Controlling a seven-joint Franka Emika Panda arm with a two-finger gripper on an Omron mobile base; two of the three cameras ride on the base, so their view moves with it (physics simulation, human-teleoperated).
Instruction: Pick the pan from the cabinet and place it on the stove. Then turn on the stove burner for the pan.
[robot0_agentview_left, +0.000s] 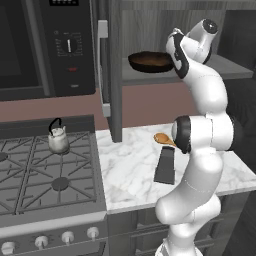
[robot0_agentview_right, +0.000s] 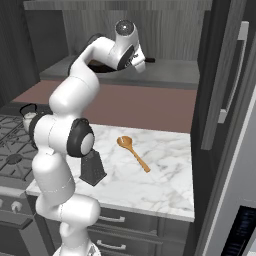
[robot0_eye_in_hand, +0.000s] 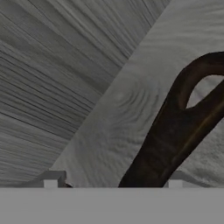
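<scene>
The pan (robot0_agentview_left: 150, 61) sits on the cabinet (robot0_agentview_left: 116, 75) shelf, toward its left end; the gripper (robot0_eye_in_hand: 113, 186) straddles the handle (robot0_eye_in_hand: 175, 131) short of its looped end, jaws apart, nothing grasped yet; centre the 2 fingertips (robot0_eye_in_hand: 50, 183) on the handle, clamp firmly, then lift level before withdrawing toward the stove (robot0_agentview_left: 50, 175).
</scene>
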